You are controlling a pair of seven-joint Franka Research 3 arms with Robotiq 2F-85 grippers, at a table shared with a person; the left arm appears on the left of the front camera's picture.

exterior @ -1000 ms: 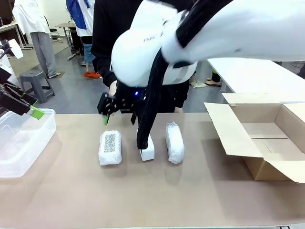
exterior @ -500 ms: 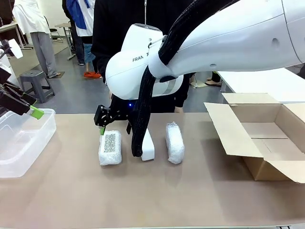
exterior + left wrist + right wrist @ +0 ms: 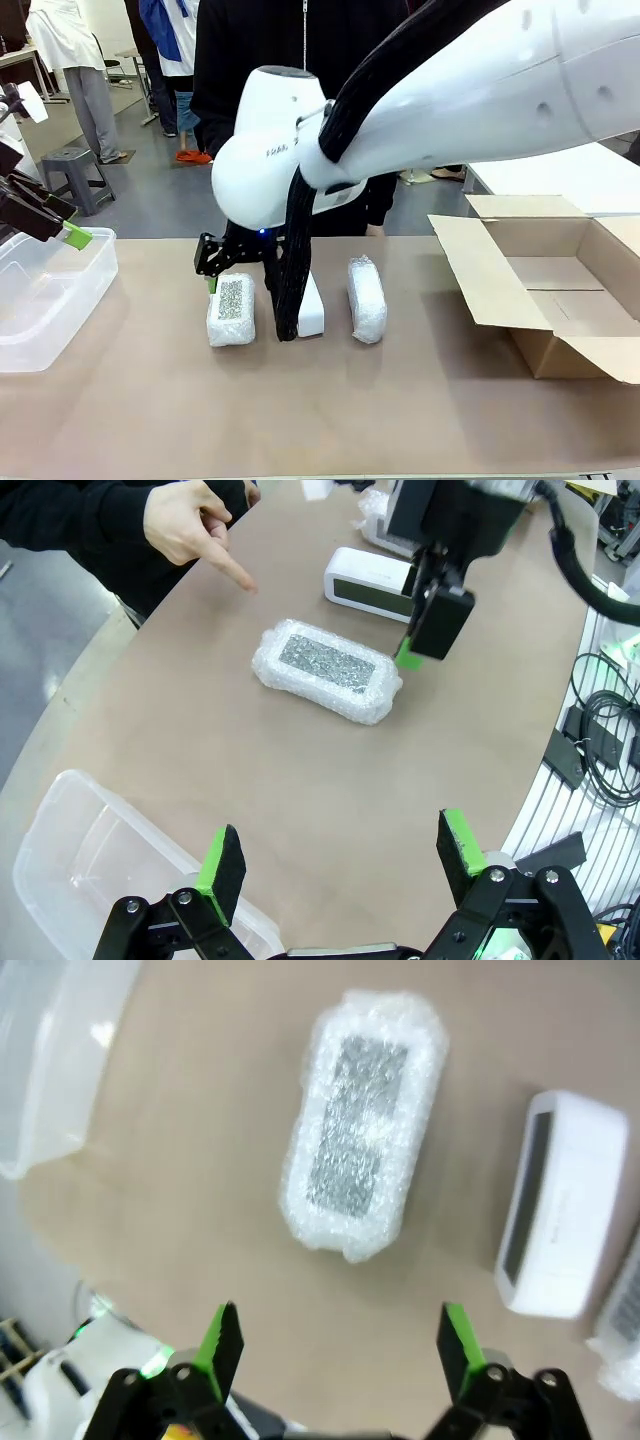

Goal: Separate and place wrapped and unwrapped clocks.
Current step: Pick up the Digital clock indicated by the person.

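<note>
Right gripper point(image 3: 338, 1340) spread, empty; speckled bundle point(image 3: 362, 1125) lies ahead between its fingers, bare table point(image 3: 200, 1220) round its edges. Left gripper point(image 3: 340, 855) spread, empty. Two bundles counting the plain bundle point(image 3: 366, 300), one bare clock point(image 3: 313, 312)

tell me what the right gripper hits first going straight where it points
Probably the grey-patched bundle: the open right gripper points down at it with nothing between. Depth is unclear, so it might catch just its near end.

We see the brown counter point(image 3: 400, 400) carrying a clear plastic bin point(image 3: 50, 320) at its left end and an open cardboard box point(image 3: 560, 352) at its right. Beyond it, a grey stool point(image 3: 75, 165) stands on the floor.
</note>
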